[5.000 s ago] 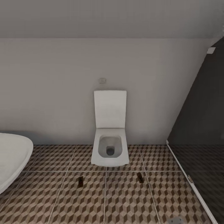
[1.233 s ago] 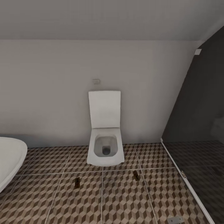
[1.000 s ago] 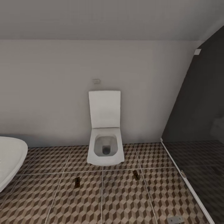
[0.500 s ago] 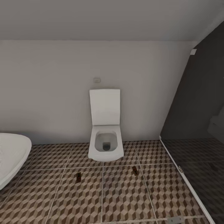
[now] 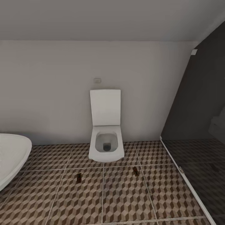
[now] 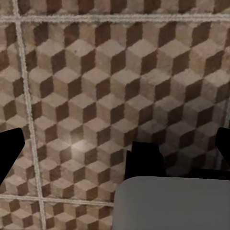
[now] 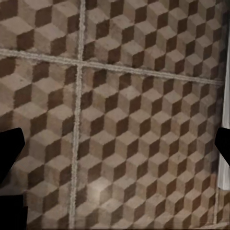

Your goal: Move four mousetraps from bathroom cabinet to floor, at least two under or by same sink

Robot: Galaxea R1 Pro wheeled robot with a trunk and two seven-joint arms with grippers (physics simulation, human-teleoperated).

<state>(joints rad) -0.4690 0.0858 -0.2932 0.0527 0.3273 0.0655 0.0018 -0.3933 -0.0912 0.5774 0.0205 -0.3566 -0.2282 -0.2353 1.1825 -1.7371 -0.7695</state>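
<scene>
Two mousetraps lie flat on the bathroom floor (image 5: pixel 125 193) in front of a toilet: one mousetrap (image 5: pixel 79 177) to its left front, the other mousetrap (image 5: pixel 135 171) to its right front. Both are small dark-brown plates, each far smaller than a tile. In the left wrist view my left gripper (image 6: pixel 115 148) is open over cube-patterned tiles, its black fingertips (image 6: pixel 9 151) at the picture's edges with nothing between them. My right gripper (image 7: pixel 115 146) is open in the same way over a grout crossing. The cabinet is out of view.
A white wall-hung toilet (image 5: pixel 106 140) with its lid up stands against the pale back wall. A rounded white sink (image 5: pixel 11 159) juts in at the left. A dark glass shower screen (image 5: pixel 200 125) with a white floor rail closes off the right side.
The camera has backed away and turned a little, so the toilet and both mousetraps look slightly smaller and higher. The mousetraps keep their places on the tiles. Both grippers hold nothing.
</scene>
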